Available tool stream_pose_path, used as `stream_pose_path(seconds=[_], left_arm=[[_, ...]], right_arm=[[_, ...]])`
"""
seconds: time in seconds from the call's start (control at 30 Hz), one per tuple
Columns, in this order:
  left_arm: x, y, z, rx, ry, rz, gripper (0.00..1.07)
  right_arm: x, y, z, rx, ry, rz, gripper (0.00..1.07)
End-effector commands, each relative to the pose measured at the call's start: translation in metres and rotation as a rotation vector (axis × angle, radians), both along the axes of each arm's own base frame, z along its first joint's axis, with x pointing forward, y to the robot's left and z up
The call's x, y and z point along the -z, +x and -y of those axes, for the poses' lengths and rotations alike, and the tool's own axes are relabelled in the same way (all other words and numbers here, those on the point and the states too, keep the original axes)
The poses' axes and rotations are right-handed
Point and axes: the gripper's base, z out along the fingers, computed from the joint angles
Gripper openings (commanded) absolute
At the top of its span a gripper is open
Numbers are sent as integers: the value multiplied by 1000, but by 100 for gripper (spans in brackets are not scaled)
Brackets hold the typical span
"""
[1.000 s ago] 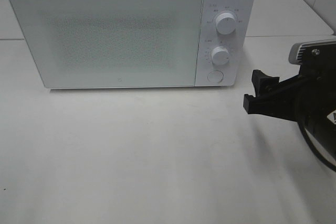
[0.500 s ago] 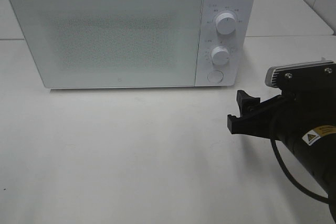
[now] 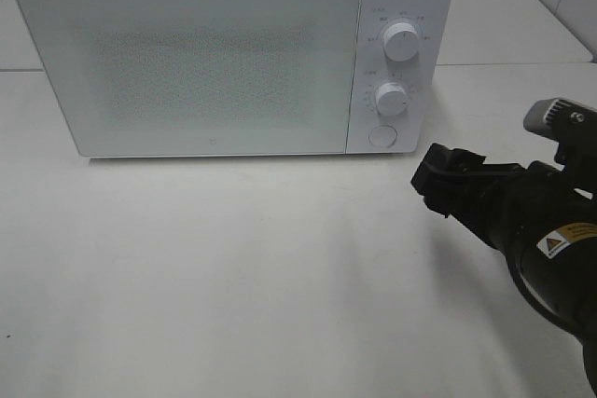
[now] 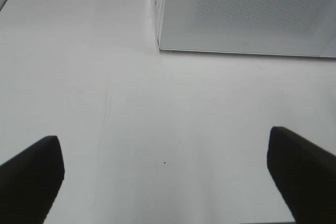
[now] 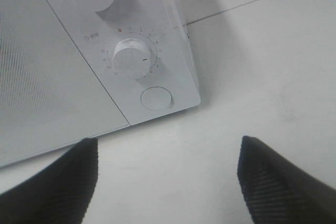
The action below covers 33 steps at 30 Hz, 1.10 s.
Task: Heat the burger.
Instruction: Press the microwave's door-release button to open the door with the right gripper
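The burger is out of view. A white microwave [image 3: 215, 62] stands at the back of the table with its frosted door shut. My right gripper [image 3: 438, 179] hovers over the table just right of and in front of the microwave's lower right corner, open and empty. In the right wrist view its fingers [image 5: 58, 182] frame bare table below the round button [image 5: 156, 98] and the lower dial [image 5: 132, 58]. My left gripper [image 4: 165, 177] appears only in the left wrist view, open and empty over bare table, facing the microwave's [image 4: 247, 14] front left corner.
The microwave's control panel carries an upper dial [image 3: 402, 41], a lower dial [image 3: 392, 98] and a round button [image 3: 381, 135]. The white table [image 3: 233, 267] stretches in front of it. A tiled wall shows at the far right.
My right gripper first dropped forward and left, then swung back up toward the microwave's lower right corner, with the wrist rolled. The microwave has not moved.
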Motion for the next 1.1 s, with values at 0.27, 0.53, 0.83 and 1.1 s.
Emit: stream_pose_path(seconds=[0.27,0.53,0.83,1.1], left_arm=[[0,-3,1,0,-3,31,98],[0,-3,1,0,-3,31,98],[0,-3,1,0,-3,31,98],[0,-3,1,0,-3,31,98]], right_arm=[[-1,0,0,113,596,-21,66],[-1,0,0,195,998,-35,46],[4,-1,-1,222,1050,-89,1],[9,-1,-1,258,1110,-125,0]])
